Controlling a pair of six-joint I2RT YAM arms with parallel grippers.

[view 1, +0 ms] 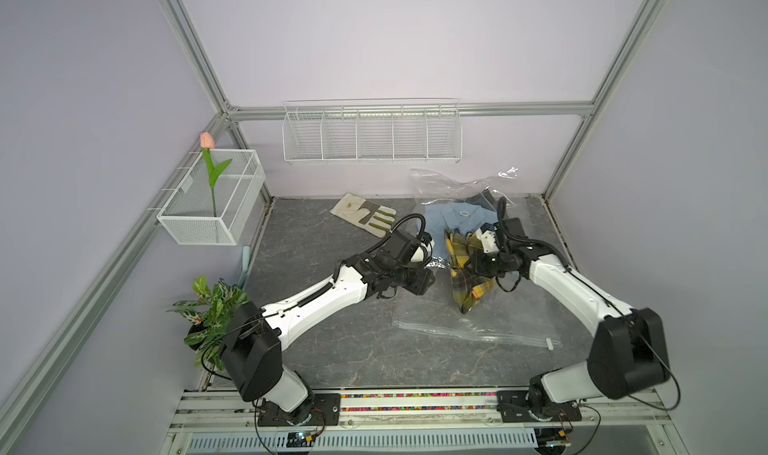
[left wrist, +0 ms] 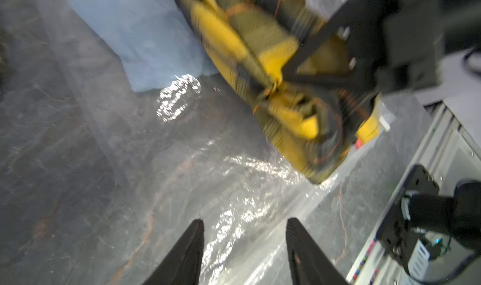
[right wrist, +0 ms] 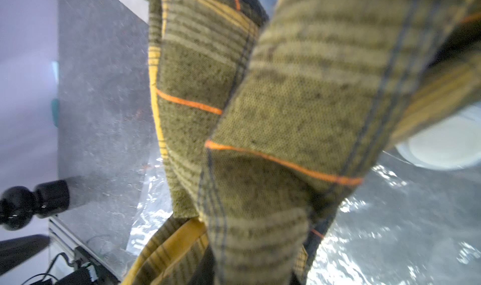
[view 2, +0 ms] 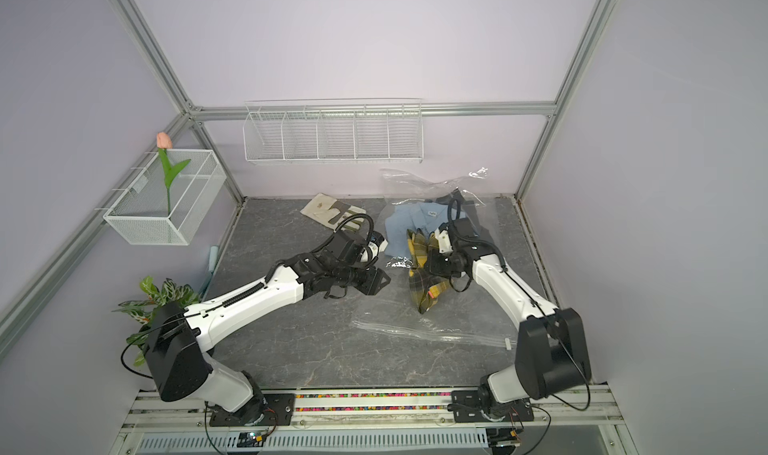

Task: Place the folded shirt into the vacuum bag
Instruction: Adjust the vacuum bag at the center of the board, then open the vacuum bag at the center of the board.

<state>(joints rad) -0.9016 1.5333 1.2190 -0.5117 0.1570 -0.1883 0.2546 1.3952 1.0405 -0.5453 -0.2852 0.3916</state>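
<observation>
The folded shirt, a yellow and olive plaid, hangs bunched from my right gripper, which is shut on its upper part. The cloth fills the right wrist view and hides the jaws there. Under it lies the vacuum bag, clear and crinkly, with its zip strip and white slider clip along the near edge. A round white valve shows behind the shirt. My left gripper is open well above the bag's left side, holding nothing.
A light blue shirt lies at the bag's far end among crumpled plastic. A work glove lies at the back of the grey table. A wire rack hangs on the back wall, a mesh basket on the left, and a plant stands near left.
</observation>
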